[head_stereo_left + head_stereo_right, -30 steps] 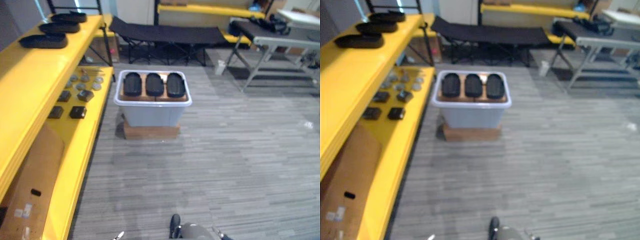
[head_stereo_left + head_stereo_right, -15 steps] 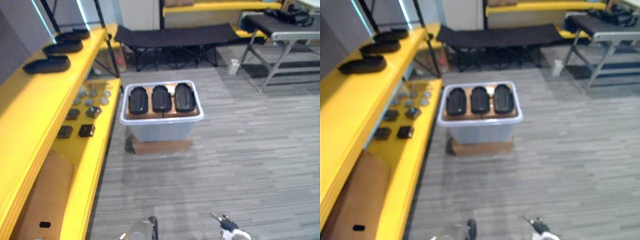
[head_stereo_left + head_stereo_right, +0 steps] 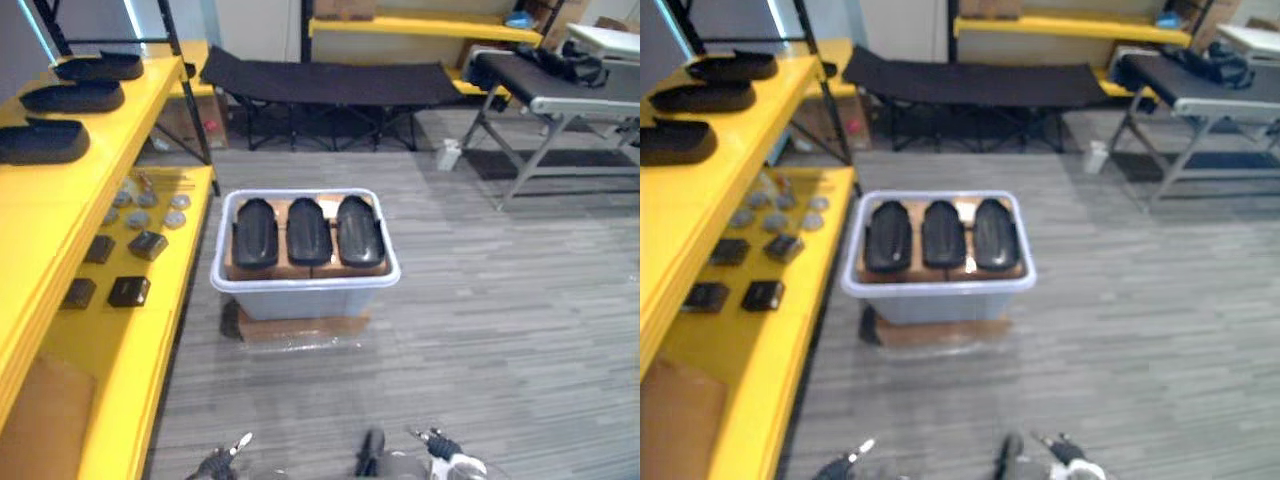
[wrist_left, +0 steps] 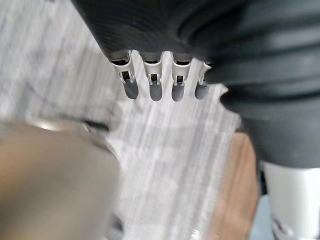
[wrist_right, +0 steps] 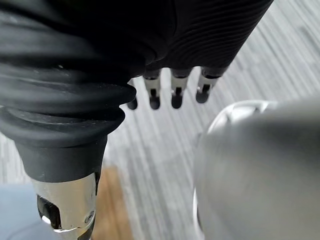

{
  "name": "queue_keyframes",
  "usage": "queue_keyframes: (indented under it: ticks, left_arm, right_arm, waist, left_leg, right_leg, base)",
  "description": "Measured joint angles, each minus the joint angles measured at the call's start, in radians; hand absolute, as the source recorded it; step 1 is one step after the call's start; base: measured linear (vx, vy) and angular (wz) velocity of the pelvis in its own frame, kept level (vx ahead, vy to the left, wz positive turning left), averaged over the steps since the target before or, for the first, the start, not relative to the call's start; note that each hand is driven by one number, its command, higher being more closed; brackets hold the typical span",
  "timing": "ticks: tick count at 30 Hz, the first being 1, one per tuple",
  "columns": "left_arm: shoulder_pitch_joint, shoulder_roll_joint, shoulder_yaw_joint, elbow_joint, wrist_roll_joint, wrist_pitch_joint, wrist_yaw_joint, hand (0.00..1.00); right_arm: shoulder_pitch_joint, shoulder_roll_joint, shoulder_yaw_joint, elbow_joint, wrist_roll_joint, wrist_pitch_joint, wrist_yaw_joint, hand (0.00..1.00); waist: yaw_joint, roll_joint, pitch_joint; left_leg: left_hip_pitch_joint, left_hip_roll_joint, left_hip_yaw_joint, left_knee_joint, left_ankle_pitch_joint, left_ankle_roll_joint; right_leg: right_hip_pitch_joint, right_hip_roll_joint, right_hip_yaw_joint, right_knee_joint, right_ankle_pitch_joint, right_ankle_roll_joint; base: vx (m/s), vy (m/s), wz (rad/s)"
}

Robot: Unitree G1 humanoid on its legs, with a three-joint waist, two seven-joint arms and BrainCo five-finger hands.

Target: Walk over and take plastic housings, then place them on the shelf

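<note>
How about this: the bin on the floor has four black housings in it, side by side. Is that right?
Not quite. The bin on the floor has three black housings in it, not four, side by side. The left eye view shows them.

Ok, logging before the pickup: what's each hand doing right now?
Left hand: open, fingers relaxed, holding nothing.
Right hand: open, fingers relaxed, holding nothing.

Open floor [image 3: 480, 340]; bin [image 3: 305, 300] ahead, shelf [image 3: 140, 330] left
</note>
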Motion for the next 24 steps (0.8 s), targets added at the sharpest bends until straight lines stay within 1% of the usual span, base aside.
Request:
queue_keyframes:
  ticks: [1, 2, 3, 4, 5, 6, 8, 9, 10, 12, 14, 15, 16, 17, 18, 19, 20, 21, 22, 23, 24]
  left_arm:
    - [-0.001, -0.018, 0.000, -0.002, 0.001, 0.003, 0.002, 0.00]
    - [-0.014, -0.035, -0.001, -0.002, 0.001, 0.005, 0.002, 0.00]
    - [-0.019, -0.039, 0.000, 0.002, 0.001, 0.014, 0.003, 0.00]
    - [-0.017, -0.040, 0.000, 0.003, 0.002, 0.033, 0.006, 0.00]
    - [-0.011, -0.042, 0.014, 0.002, 0.001, 0.044, 0.015, 0.00]
    - [-0.010, -0.041, 0.017, 0.002, 0.002, 0.044, 0.019, 0.00]
    - [-0.009, -0.029, 0.017, 0.002, 0.000, 0.048, 0.024, 0.00]
    - [-0.005, -0.028, 0.017, 0.003, 0.000, 0.049, 0.022, 0.00]
    - [-0.005, -0.025, 0.018, 0.002, 0.000, 0.046, 0.019, 0.00]
    - [-0.001, -0.023, 0.019, 0.002, -0.023, 0.035, 0.026, 0.00]
    - [0.004, -0.027, 0.019, 0.000, -0.043, 0.027, 0.027, 0.00]
    - [0.003, -0.028, 0.019, 0.000, -0.045, 0.022, 0.030, 0.00]
    - [0.001, -0.028, 0.019, -0.001, -0.050, 0.016, 0.030, 0.00]
    - [0.000, -0.026, 0.022, 0.000, -0.052, 0.004, 0.030, 0.00]
    - [0.000, -0.030, 0.028, -0.001, -0.051, 0.001, 0.030, 0.00]
    - [0.000, -0.041, 0.039, -0.002, -0.049, 0.001, 0.028, 0.00]
    - [0.000, -0.045, 0.040, -0.007, -0.048, -0.001, 0.026, 0.00]
    - [0.000, -0.046, 0.040, -0.008, -0.046, -0.003, 0.026, 0.00]
    - [0.001, -0.047, 0.038, -0.011, -0.038, -0.005, 0.026, 0.00]
    - [0.004, -0.051, 0.036, -0.012, -0.029, -0.003, 0.024, 0.00]
    - [0.004, -0.055, 0.036, -0.011, -0.028, 0.001, 0.022, 0.00]
  right_arm:
    - [-0.002, -0.018, -0.003, 0.000, 0.000, -0.004, -0.001, 0.00]
    - [-0.011, -0.032, -0.002, 0.002, 0.001, -0.004, -0.002, 0.00]
    - [-0.015, -0.032, -0.002, 0.002, 0.003, -0.004, -0.001, 0.00]
    - [-0.015, -0.032, -0.001, 0.003, 0.004, -0.002, -0.001, 0.00]
    - [-0.017, -0.017, 0.002, 0.003, 0.004, -0.003, 0.004, 0.00]
    - [-0.019, -0.011, 0.004, 0.003, 0.005, -0.003, 0.008, 0.00]
    - [-0.024, 0.007, 0.013, 0.003, 0.016, -0.003, 0.013, 0.00]
    - [-0.014, 0.012, 0.024, 0.005, 0.039, -0.002, 0.012, 0.00]
    - [-0.005, 0.014, 0.029, 0.007, 0.054, -0.001, 0.013, 0.00]
    - [0.000, 0.013, 0.028, 0.027, 0.055, -0.001, 0.014, 0.00]
    - [0.008, 0.011, 0.028, 0.029, 0.052, -0.002, 0.015, 0.00]
    - [0.008, 0.009, 0.028, 0.029, 0.052, -0.002, 0.017, 0.00]
    - [0.005, 0.006, 0.028, 0.028, 0.053, -0.005, 0.017, 0.00]
    - [0.006, 0.002, 0.027, 0.028, 0.053, -0.006, 0.017, 0.00]
    - [0.005, 0.003, 0.027, 0.028, 0.053, -0.006, 0.017, 0.00]
    - [0.010, -0.005, 0.025, 0.029, 0.053, -0.004, 0.016, 0.00]
    - [0.012, -0.007, 0.021, 0.033, 0.053, -0.004, 0.016, 0.00]
    - [0.012, -0.007, 0.020, 0.035, 0.053, -0.003, 0.017, 0.00]
    - [0.012, -0.006, 0.020, 0.035, 0.053, -0.003, 0.017, 0.00]
    - [0.014, -0.008, 0.020, 0.032, 0.055, -0.005, 0.016, 0.00]
    - [0.018, -0.020, 0.021, 0.028, 0.056, -0.006, 0.015, 0.00]
  waist:
    - [-0.006, 0.009, -0.005]
    - [-0.001, 0.035, -0.005]
    - [-0.006, 0.042, -0.002]
    - [-0.003, 0.044, -0.002]
    - [0.000, 0.039, -0.004]
    - [0.002, 0.035, -0.005]
    - [0.000, 0.020, -0.008]
    - [-0.001, 0.011, -0.013]
    - [0.001, -0.001, -0.024]
    - [0.003, -0.007, -0.031]
    - [0.005, -0.003, -0.035]
    - [0.008, 0.005, -0.036]
    - [0.010, 0.015, -0.029]
    - [0.009, 0.009, -0.024]
    - [0.011, 0.014, -0.026]
    - [0.011, 0.024, -0.025]
    - [0.014, 0.023, -0.023]
    - [0.017, 0.023, -0.023]
    - [0.019, 0.024, -0.023]
    - [0.020, 0.043, -0.025]
    - [0.023, 0.054, -0.023]
  left_leg:
    - [0.003, 0.008, -0.028, -0.013, 0.009, -0.006]
    - [0.005, 0.030, -0.035, -0.026, 0.007, -0.010]
    - [0.004, 0.036, -0.048, -0.027, 0.010, -0.015]
    - [0.009, 0.042, -0.058, -0.030, 0.024, -0.024]
    - [0.014, 0.045, -0.058, -0.026, 0.035, -0.028]
    - [0.013, 0.047, -0.057, -0.023, 0.039, -0.027]
    - [-0.001, 0.046, -0.058, 0.011, 0.049, -0.037]
    - [-0.027, 0.044, -0.060, 0.061, 0.051, -0.039]
    - [-0.065, 0.043, -0.057, 0.132, 0.057, -0.048]
    - [-0.137, 0.047, -0.045, 0.275, 0.086, -0.073]
    - [-0.176, 0.058, -0.044, 0.353, 0.105, -0.077]
    - [-0.212, 0.071, -0.039, 0.417, 0.127, -0.088]
    - [-0.255, 0.090, -0.022, 0.512, 0.173, -0.103]
    - [-0.302, 0.109, -0.014, 0.612, 0.202, -0.098]
    - [-0.316, 0.114, -0.008, 0.630, 0.168, -0.083]
    - [-0.331, 0.110, 0.010, 0.608, 0.090, -0.080]
    - [-0.334, 0.086, 0.021, 0.515, 0.052, -0.077]
    - [-0.334, 0.070, 0.030, 0.453, 0.047, -0.076]
    - [-0.329, 0.040, 0.044, 0.312, 0.053, -0.075]
    - [-0.325, 0.020, 0.046, 0.141, 0.102, -0.075]
    - [-0.328, 0.022, 0.051, 0.112, 0.153, -0.026]
  right_leg:
    - [0.008, 0.013, -0.003, -0.011, -0.039, 0.003]
    - [0.012, 0.033, -0.017, -0.020, -0.050, -0.002]
    - [0.020, 0.035, -0.028, -0.023, -0.054, -0.007]
    - [0.029, 0.043, -0.034, -0.025, -0.064, -0.012]
    - [0.039, 0.046, -0.034, -0.026, -0.072, -0.013]
    - [0.040, 0.047, -0.035, -0.027, -0.075, -0.013]
    - [0.055, 0.050, -0.044, -0.044, -0.082, -0.008]
    - [0.074, 0.050, -0.051, -0.071, -0.083, -0.009]
    - [0.086, 0.050, -0.050, -0.097, -0.082, -0.010]
    - [0.109, 0.051, -0.044, -0.135, -0.077, -0.011]
    - [0.109, 0.055, -0.030, -0.143, -0.079, -0.013]
    - [0.110, 0.064, -0.024, -0.151, -0.080, -0.016]
    - [0.126, 0.073, -0.020, -0.163, -0.085, -0.023]
    - [0.142, 0.072, -0.016, -0.169, -0.092, -0.033]
    - [0.150, 0.072, -0.013, -0.168, -0.098, -0.039]
    - [0.173, 0.068, -0.013, -0.165, -0.107, -0.044]
    - [0.192, 0.053, -0.011, -0.163, -0.116, -0.038]
    - [0.199, 0.044, -0.009, -0.161, -0.122, -0.030]
    - [0.209, 0.029, -0.003, -0.155, -0.130, -0.019]
    - [0.207, 0.027, 0.001, -0.151, -0.145, 0.003]
    - [0.210, 0.035, 0.007, -0.151, -0.152, 0.012]
  base:
    - [0.25, -0.151, 0.22]
    - [0.25, -0.153, 0.29]
    - [0.18, -0.130, 0.24]
    - [0.12, -0.105, 0.23]
    - [0.09, -0.087, 0.10]
    - [0.05, -0.057, 0.02]
    - [0.03, -0.049, 0.13]
    - [0.03, -0.058, 0.14]
    - [0.03, -0.059, 0.09]
    - [0.02, -0.092, -0.04]
    - [0.02, -0.084, -0.18]
    - [0.02, -0.092, -0.22]
    - [0.02, -0.123, -0.20]
    - [0.02, -0.102, -0.11]
    - [-0.01, -0.066, -0.03]
    - [-0.09, -0.005, -0.04]
    - [-0.16, 0.032, -0.04]
    - [-0.32, 0.092, -0.11]
    - [-0.46, 0.150, -0.14]
    - [-0.45, 0.186, -0.18]
    - [-0.27, 0.211, -0.28]
